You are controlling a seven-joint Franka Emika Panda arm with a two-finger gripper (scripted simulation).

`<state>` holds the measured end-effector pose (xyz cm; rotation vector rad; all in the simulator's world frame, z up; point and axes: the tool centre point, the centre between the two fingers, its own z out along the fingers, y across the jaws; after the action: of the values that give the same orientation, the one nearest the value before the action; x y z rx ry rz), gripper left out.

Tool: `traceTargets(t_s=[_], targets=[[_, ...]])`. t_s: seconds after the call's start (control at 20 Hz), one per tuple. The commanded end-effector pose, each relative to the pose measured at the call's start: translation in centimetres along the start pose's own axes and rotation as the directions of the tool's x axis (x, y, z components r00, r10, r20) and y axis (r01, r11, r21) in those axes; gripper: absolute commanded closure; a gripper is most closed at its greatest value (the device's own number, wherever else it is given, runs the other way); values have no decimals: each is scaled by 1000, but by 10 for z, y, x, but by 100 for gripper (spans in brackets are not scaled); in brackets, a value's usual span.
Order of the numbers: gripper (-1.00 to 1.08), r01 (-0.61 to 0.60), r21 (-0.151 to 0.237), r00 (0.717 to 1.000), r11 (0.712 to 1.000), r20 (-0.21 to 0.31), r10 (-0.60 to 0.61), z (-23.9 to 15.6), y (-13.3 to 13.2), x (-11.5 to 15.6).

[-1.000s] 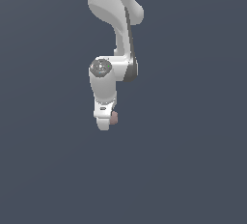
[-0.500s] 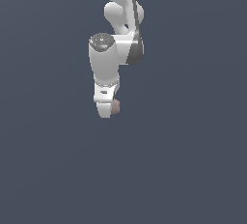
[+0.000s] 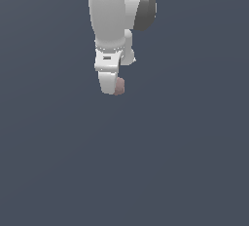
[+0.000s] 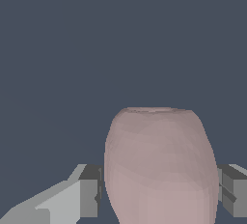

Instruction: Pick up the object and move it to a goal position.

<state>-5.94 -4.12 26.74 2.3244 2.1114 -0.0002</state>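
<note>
The object (image 4: 159, 165) is a smooth, egg-like pinkish-brown lump that fills the space between my two fingers in the wrist view. My gripper (image 4: 159, 191) is shut on it, a grey pad pressing each side. In the exterior view the white arm hangs down from above, and my gripper (image 3: 113, 86) points downward high over the dark floor. Only a small part of the object (image 3: 119, 86) peeks out beside the white finger (image 3: 107, 83); the remainder is hidden by the hand.
A plain dark blue-grey floor (image 3: 146, 171) lies under and around the arm. No other objects or obstacles show in either view.
The arm has risen in the exterior view, carrying the object upward with it. The gripper stays shut on the object throughout.
</note>
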Motion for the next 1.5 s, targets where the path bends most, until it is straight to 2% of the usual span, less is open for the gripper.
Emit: traceTargets(t_s=[0.0, 0.8, 1.1, 1.45], targets=[[108, 0, 1, 1000, 1000, -1, 0, -29, -7, 4], [108, 0, 1, 1000, 1000, -2, 0, -192, -40, 24], [108, -2, 1, 1000, 1000, -1, 2, -229, -45, 28], [108, -3, 1, 1000, 1000, -1, 3, -248, -47, 31]])
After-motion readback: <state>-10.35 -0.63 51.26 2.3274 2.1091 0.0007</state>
